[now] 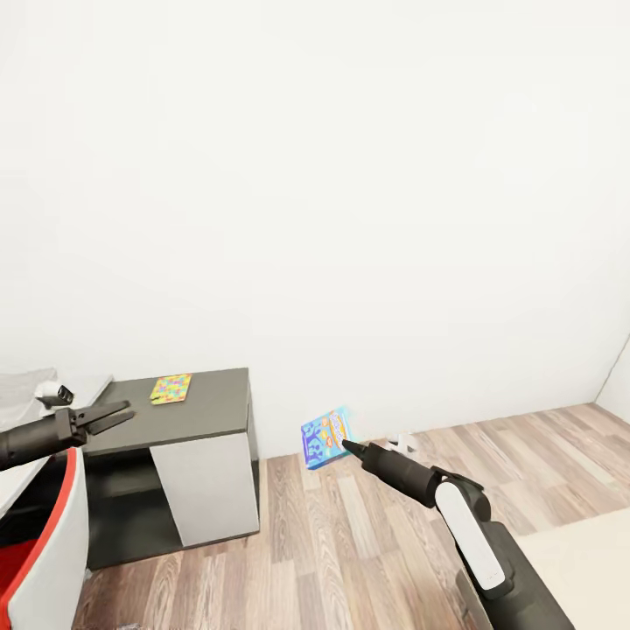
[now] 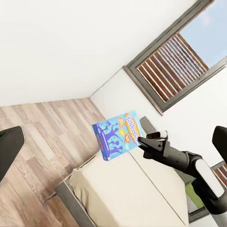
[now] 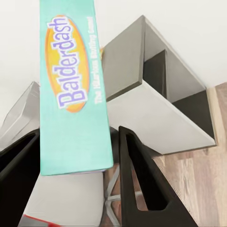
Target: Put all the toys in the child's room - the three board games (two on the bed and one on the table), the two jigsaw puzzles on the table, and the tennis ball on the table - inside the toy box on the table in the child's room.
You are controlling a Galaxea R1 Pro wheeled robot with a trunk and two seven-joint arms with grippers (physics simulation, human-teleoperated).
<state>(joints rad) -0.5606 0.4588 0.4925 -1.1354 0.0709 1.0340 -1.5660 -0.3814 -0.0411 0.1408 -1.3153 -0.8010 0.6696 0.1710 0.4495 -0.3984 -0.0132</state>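
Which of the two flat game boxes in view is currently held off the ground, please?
The blue Balderdash board game, gripped in the right hand above the wood floor; the multicoloured jigsaw puzzle lies flat on the dark cabinet.

Two arms reach out, each ending in one claw: the left claw (image 1: 118, 415) at the left edge of the frame, the right claw (image 1: 347, 447) near the lower middle. One blue board game (image 1: 326, 436), marked "Balderdash", shows at the lower middle. One jigsaw puzzle (image 1: 171, 388) lies on the one dark cabinet (image 1: 219, 407) at lower left. One bed (image 2: 127, 196) and one window (image 2: 182, 59) appear in the left wrist view.
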